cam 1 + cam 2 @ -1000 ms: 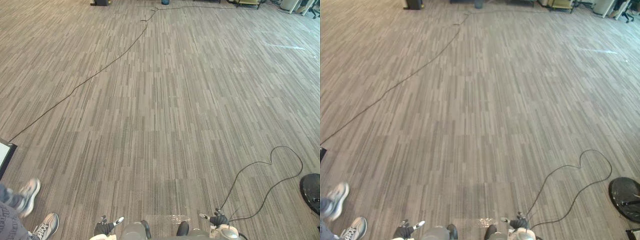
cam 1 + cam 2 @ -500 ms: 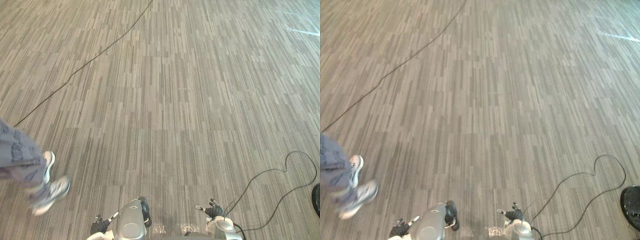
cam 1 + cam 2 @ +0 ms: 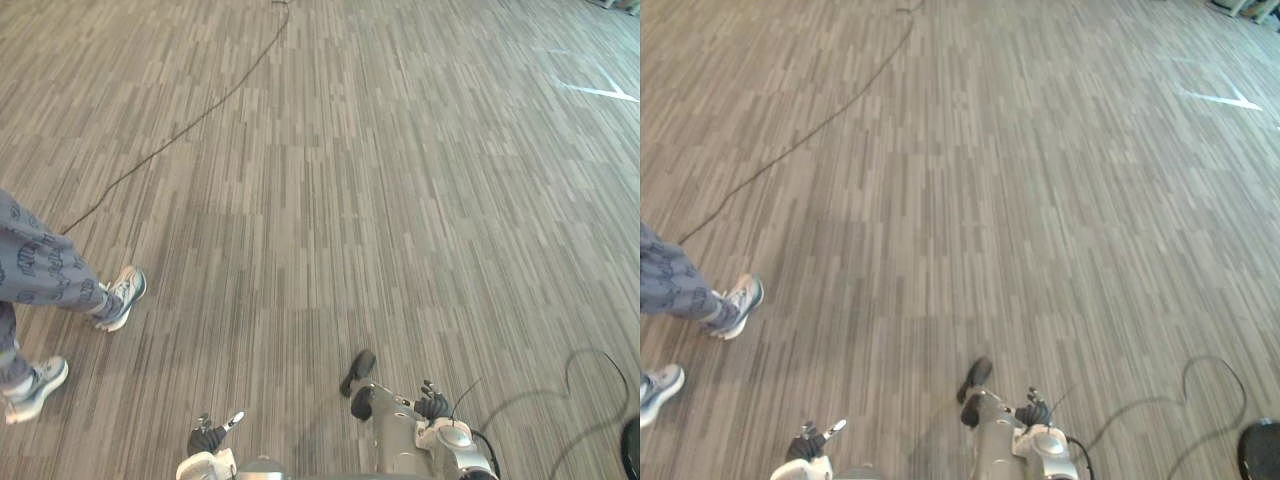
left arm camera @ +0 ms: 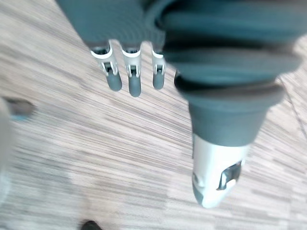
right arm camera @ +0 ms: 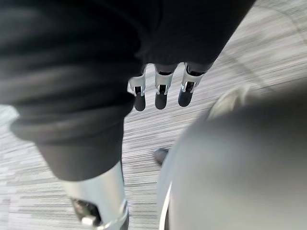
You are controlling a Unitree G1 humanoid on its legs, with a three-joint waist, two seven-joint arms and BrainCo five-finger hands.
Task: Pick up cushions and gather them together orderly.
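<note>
Over carpet (image 3: 380,180), left hand (image 4: 133,79) and right hand (image 5: 162,93) hang straight-fingered, empty (person (image 3: 40,265) nearby); search step, I judge; next: find a cushion.

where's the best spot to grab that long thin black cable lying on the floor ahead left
Probably the cable at its straight middle stretch, pinched from straight above: it lies flat on the floor and is thin, with no raised loop to hook. It is far ahead of the open left hand, so step closer first.
</note>
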